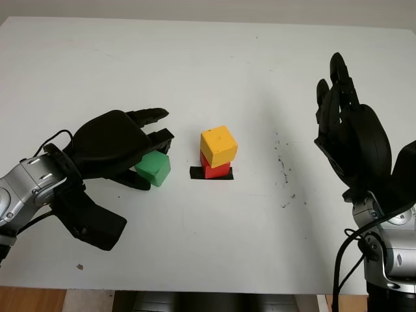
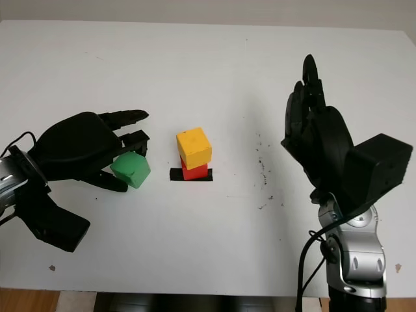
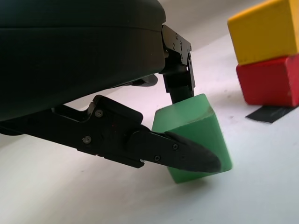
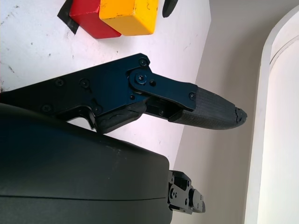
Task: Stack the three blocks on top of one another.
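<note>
A yellow block sits on a red block, and that stack stands on a black tape mark near the table's middle. Just left of the stack, my left hand is shut on a green block. Its fingers press the far side and the thumb the near side. The green block is tilted, its lower corner at the table surface. My right hand is open and raised above the table, well right of the stack.
The white table spreads out on all sides, with its front edge near the bottom of the head views. Dark specks mark the surface between the stack and my right hand.
</note>
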Action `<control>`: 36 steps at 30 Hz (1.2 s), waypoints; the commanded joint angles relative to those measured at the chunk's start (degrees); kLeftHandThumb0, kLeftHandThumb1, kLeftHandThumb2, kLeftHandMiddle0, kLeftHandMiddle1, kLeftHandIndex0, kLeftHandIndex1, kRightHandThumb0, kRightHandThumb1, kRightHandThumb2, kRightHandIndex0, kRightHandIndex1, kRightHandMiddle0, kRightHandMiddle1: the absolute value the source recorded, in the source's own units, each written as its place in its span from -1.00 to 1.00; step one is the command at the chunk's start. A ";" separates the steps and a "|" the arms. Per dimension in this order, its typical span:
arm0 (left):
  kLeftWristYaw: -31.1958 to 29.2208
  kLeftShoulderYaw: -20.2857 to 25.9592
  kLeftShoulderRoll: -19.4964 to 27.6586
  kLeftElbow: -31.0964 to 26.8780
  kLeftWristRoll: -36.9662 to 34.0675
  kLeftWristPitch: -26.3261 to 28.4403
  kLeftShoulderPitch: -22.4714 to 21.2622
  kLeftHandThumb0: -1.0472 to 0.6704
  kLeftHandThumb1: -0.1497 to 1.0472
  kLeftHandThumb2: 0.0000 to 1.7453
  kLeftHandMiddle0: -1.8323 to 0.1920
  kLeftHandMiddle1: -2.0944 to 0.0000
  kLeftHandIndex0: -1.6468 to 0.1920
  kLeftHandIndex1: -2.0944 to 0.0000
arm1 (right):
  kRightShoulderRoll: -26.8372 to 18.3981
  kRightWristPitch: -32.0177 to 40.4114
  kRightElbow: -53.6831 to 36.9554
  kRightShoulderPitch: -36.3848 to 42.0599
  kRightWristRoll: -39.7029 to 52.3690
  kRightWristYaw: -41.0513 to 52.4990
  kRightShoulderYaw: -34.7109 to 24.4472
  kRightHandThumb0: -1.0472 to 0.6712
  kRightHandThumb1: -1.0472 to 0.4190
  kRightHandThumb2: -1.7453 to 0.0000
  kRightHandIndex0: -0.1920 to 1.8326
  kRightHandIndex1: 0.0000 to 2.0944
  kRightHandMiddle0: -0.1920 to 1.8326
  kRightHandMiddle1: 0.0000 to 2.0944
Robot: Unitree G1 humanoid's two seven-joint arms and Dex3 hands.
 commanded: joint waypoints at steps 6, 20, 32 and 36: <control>3.64 -0.24 -0.70 2.47 -1.53 -1.76 -0.37 -0.13 0.98 -0.93 0.43 0.90 0.62 -0.41 | -0.24 -1.91 -0.62 0.64 0.00 0.29 -0.39 -0.62 -1.00 0.18 -1.00 -1.00 -1.00 -1.00; -8.57 2.17 0.55 3.70 -15.02 1.56 -4.19 -0.20 1.00 -0.73 0.51 0.92 0.66 -0.39 | 0.03 -3.07 0.59 -0.19 -1.03 0.43 0.36 -0.61 -1.00 0.22 -1.00 -1.00 -1.00 -1.00; -11.45 7.39 -0.87 7.84 -26.73 4.93 -13.70 -0.21 1.00 -0.81 0.51 0.95 0.57 -0.34 | 0.00 -3.94 1.73 -0.85 -1.32 0.54 0.93 -0.63 -1.00 0.24 -1.00 -1.00 -1.00 -1.00; -17.37 9.89 -3.72 5.31 -37.48 14.14 -15.67 -0.19 1.00 -0.81 0.53 0.95 0.45 -0.08 | 0.22 -4.20 2.13 -0.89 -0.73 0.78 0.82 -0.62 -1.00 0.24 -1.00 -1.00 -1.00 -1.00</control>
